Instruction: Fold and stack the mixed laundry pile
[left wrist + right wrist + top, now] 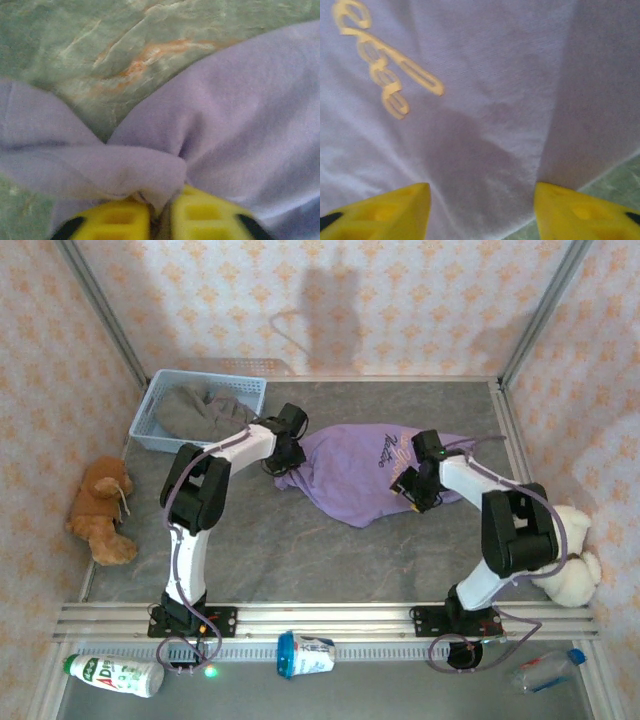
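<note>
The T-shirt lies crumpled mid-surface; the grey top sits in the basket. The left tool is pinched tight on a fold of the shirt's edge. The right tool stands partly open astride the near edge, gripping nothing. To do this well, the right should take one layer only, then both should draw apart evenly to flatten the shirt.

Left hand blurred, cropped by bottom edge, tips under T-shirt fold; chest print cut at top-left edge, unreadable; grey top partly behind left arm.
</note>
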`<state>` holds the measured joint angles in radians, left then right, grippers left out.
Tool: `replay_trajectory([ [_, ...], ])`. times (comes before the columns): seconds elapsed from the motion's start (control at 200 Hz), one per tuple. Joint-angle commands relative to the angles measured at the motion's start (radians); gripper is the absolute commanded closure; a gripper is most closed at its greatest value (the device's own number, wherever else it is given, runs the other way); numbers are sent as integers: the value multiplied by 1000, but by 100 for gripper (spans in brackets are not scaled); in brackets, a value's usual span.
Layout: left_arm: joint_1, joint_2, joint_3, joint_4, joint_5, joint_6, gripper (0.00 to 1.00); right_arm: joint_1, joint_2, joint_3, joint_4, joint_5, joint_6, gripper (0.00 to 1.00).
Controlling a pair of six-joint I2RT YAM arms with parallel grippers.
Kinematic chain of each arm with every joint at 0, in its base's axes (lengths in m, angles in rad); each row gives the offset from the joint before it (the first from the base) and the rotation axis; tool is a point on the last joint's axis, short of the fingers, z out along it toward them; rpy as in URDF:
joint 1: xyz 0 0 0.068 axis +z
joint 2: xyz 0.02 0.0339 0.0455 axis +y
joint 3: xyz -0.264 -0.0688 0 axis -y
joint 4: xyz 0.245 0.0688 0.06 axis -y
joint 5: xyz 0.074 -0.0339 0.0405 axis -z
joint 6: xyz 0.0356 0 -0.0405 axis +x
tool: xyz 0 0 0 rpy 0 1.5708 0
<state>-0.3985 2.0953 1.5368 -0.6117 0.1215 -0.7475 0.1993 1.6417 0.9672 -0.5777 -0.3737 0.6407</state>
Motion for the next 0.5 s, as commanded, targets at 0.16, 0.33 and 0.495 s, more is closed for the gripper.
replay_trajectory([
  [0.16, 7, -106, -20, -61, -32, 45, 100, -21, 13, 100, -85, 123, 15, 100],
  [0.33, 8, -216, 64, -154, -17, 65, 100, -43, -67, 284, -186, 161, -52, 100],
  [0.495, 9, -193, 311, -289, -29, 134, 100, -67, -24, 583, -298, 142, -122, 100],
])
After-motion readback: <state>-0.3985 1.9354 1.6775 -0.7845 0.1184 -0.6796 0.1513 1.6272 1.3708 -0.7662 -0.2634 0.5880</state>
